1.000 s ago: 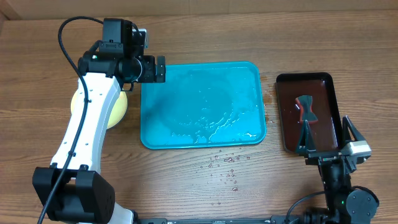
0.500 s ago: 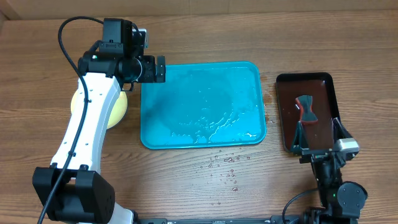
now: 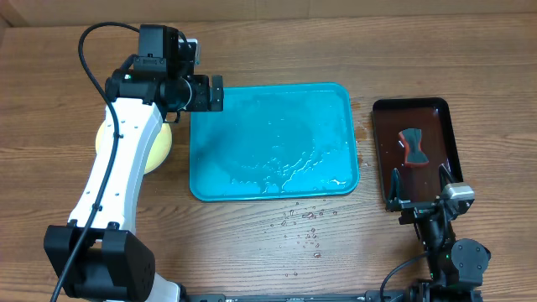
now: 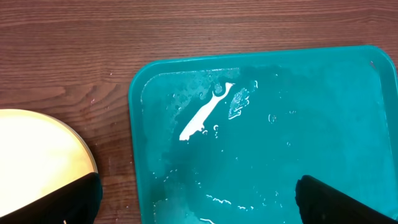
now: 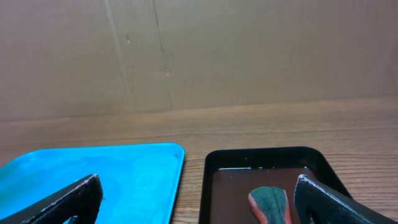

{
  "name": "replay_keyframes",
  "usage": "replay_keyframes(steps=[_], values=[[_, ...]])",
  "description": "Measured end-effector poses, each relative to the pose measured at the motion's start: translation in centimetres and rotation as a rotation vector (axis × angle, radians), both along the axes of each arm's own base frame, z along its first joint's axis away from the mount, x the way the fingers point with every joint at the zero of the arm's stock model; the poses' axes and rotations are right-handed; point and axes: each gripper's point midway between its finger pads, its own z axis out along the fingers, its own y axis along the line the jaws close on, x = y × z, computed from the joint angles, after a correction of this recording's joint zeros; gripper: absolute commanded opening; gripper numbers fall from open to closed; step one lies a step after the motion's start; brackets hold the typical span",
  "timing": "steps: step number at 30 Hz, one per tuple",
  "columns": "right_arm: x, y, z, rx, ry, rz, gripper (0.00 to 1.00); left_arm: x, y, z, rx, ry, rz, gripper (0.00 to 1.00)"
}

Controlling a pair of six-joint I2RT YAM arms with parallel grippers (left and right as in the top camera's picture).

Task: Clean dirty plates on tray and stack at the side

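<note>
Left gripper (image 3: 218, 93): hangs spread wide above the left rim of the tray (image 3: 252, 117), grips nothing. Just left of that rim, on the table (image 3: 277, 50) and partly hidden under the white arm (image 3: 117, 168): the plates (image 3: 161, 149), pale yellow-green on top, off the tray and close beside it; impossible to count how many lie beneath. On the turquoise tray itself: no plate, only a film of water with bright streaks. Below its near rim, on the bare wood: scattered droplets (image 3: 302, 222). Further right, apart from the turquoise one: a narrow dark tray (image 3: 379, 159) with a red-and-grey scrubber (image 3: 412, 146) lying in it. Right gripper (image 3: 419, 179): hovers over the near end of that dark tray, fingers parted, holds nothing, stops short of the scrubber. Looks like the closing step, judging by the bare tray and the pile at the side. Calls next for little beyond lifting both arms clear without nudging the pile or sliding the wet tray. Should a lower plate carry a smear, would call for one more pass with the scrubber; cannot tell from these views.
</note>
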Motion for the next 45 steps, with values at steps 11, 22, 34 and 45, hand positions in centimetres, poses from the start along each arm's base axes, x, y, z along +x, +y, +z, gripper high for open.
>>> replay_keyframes(steps=[11, 22, 34, 45], values=[[0.0, 0.0, 0.0, 0.000, 0.000, 0.000, 1.00, 0.0, 0.0, 0.0, 0.000, 0.000, 0.000, 1.00], [0.0, 0.0, 0.0, 0.000, 0.000, 0.000, 1.00, 0.0, 0.0, 0.0, 0.000, 0.000, 0.000, 1.00], [0.0, 0.0, 0.0, 0.000, 0.000, 0.000, 1.00, -1.0, 2.0, 5.7, 0.077, -0.169, 0.062, 1.00], [0.0, 0.0, 0.0, 0.000, -0.001, 0.000, 1.00, -6.5, 3.6, 14.0, 0.100, -0.767, 0.056, 1.00]])
